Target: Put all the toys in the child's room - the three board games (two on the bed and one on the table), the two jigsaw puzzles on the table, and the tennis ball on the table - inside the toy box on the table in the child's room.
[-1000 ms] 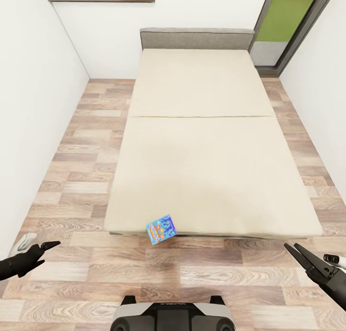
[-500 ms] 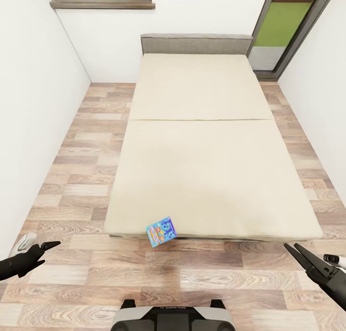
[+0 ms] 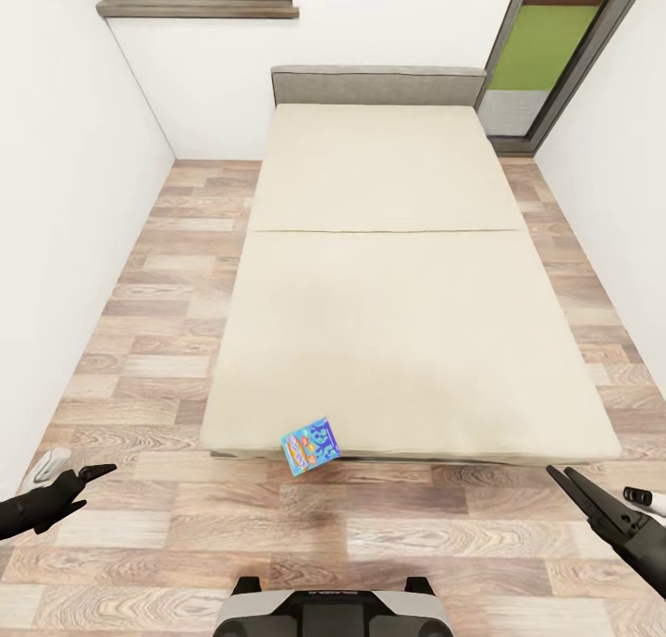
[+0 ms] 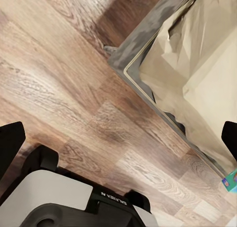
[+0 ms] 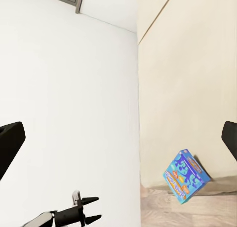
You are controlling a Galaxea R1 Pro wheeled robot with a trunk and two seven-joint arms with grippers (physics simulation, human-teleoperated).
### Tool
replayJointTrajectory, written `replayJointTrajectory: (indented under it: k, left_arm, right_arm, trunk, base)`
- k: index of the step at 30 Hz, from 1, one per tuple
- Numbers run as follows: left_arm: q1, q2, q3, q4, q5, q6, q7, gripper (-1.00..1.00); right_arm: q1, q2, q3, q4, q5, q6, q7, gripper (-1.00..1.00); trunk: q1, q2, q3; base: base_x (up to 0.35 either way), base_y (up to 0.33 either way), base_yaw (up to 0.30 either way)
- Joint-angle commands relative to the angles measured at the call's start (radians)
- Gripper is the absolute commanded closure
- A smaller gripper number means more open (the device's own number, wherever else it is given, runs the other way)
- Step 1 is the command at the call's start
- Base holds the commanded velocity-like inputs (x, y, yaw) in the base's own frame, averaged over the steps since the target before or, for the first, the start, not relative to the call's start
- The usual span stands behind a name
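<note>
A light blue board game (image 3: 311, 445) with blue lettering sits tilted at the near edge of the cream bed (image 3: 398, 323), partly past the edge over the wood floor. It also shows in the right wrist view as a board game (image 5: 186, 175) and, as a small corner, in the left wrist view as a board game (image 4: 230, 181). My left gripper (image 3: 95, 485) hovers low over the floor, left of the box, open and empty. My right gripper (image 3: 561, 474) hovers far to the box's right, also open and empty. The toy box and the table are out of view.
White walls close in on both sides of the bed. A grey headboard (image 3: 377, 84) stands at the far end, with a window sill (image 3: 196, 8) at the back left and a glass door (image 3: 546, 45) at the back right. My base (image 3: 333, 611) is near the bed's foot.
The head view has shifted slightly, so the bed sits a little lower in the picture. The board game and both grippers have kept their places.
</note>
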Motion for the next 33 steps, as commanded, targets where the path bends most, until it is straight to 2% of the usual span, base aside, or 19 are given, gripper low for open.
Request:
replayJointTrajectory:
  k: [1,3,11,33]
  left_arm:
    - [0.0,0.0,0.003,0.0,0.001,0.007,-0.002,-1.0]
    - [0.0,-0.001,0.003,0.0,0.001,0.007,-0.001,-1.0]
    - [0.0,-0.001,0.003,0.0,0.001,0.007,-0.001,-1.0]
    - [0.0,-0.001,0.003,0.0,0.001,0.007,-0.001,-1.0]
  right_arm:
    - [0.0,0.0,0.003,0.0,-0.003,0.006,0.001,-1.0]
    - [0.0,0.0,0.01,0.0,-0.003,0.004,0.001,-1.0]
    - [0.0,0.0,0.018,0.0,-0.001,0.002,0.0,-1.0]
    - [0.0,0.0,0.018,0.0,-0.001,0.002,0.001,-1.0]
  trunk:
    - [0.0,-0.001,-0.001]
    - [0.0,-0.001,-0.001]
    - [0.031,-0.057,-0.022]
    - [0.115,-0.211,-0.056]
  base:
    - [0.0,0.0,0.0]
    - [0.0,0.0,0.0]
    - [0.0,0.0,0.0]
    - [0.0,0.0,0.0]
